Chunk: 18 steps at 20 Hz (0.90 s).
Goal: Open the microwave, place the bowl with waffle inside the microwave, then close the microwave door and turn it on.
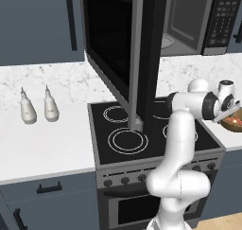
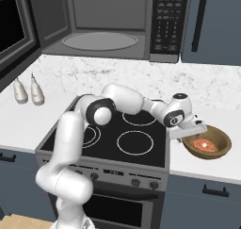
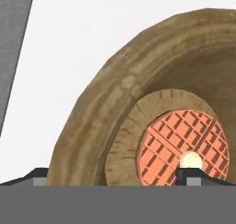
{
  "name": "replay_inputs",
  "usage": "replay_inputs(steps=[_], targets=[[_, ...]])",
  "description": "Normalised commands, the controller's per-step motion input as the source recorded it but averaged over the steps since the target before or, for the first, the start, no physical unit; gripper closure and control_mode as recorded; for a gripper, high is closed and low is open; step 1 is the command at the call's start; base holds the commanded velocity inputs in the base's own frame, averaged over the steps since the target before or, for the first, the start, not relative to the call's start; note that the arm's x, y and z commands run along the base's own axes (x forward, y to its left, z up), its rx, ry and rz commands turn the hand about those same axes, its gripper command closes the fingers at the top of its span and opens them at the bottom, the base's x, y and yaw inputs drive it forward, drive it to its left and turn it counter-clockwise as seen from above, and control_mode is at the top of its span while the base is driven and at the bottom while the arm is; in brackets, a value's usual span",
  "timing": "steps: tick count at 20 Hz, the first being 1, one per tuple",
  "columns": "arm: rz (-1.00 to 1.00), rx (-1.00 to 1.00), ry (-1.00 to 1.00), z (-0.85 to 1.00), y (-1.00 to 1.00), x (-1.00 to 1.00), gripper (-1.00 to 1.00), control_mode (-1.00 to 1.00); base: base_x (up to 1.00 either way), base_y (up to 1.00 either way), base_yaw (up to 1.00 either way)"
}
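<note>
Right base view has the bowl (image 2: 209, 145) on the white worktop (image 2: 221, 169) just right of the stove's (image 2: 113, 143) right edge, near the worktop's front edge, with the waffle (image 2: 205, 145) lying flat in its bottom. Gripper (image 2: 192, 133) sits at the bowl's left rim, one finger inside and one outside, jaws apart astride the wall. Above, the microwave (image 2: 108, 23) stands with the microwave door (image 1: 116, 54) swung open.

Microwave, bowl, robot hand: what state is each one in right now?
microwave door: swung wide open.
microwave: cavity empty, turntable bare.
bowl: on the counter right of the stove, upright.
waffle: lying in the bowl.
gripper: at the bowl's left rim, one finger inside, one outside.
</note>
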Motion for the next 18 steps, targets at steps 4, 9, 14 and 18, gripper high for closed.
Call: replay_inputs(steps=[4, 9, 14, 18], targets=[[0.02, 0.0, 0.0, -0.68, 0.0, 0.02, -1.0, -1.0, 0.0, 0.0, 0.0], [0.01, -0.04, -0.01, -0.33, 0.17, -0.11, 1.0, -1.0, 0.0, 0.0, 0.0], [0.04, -0.06, -0.01, -0.09, 0.35, -0.43, 1.0, -1.0, 0.0, 0.0, 0.0], [0.15, -0.02, -0.04, 0.36, 0.61, -0.94, 1.0, -1.0, 0.0, 0.0, 0.0]])
